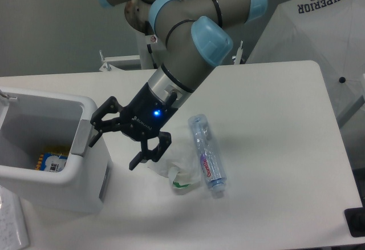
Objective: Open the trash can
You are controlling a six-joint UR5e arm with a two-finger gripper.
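The trash can (85, 173) is a big white boxy bin at the left edge of the table. Its lid is up and mostly out of view at the far left, so the inside shows, with a blue and yellow packet (52, 162) at the bottom. A grey push-button strip (81, 137) sits on its right rim. My gripper (114, 148) hangs open just right of that rim, its upper fingertip close to the strip and the lower fingertip just left of the tissue. Nothing is between the fingers.
A crumpled white tissue (178, 163) with a green scrap lies right of the bin. A clear plastic bottle (206, 155) lies beside it. A white keyboard corner (11, 224) shows at the bottom left, and a dark object (356, 221) at the bottom right.
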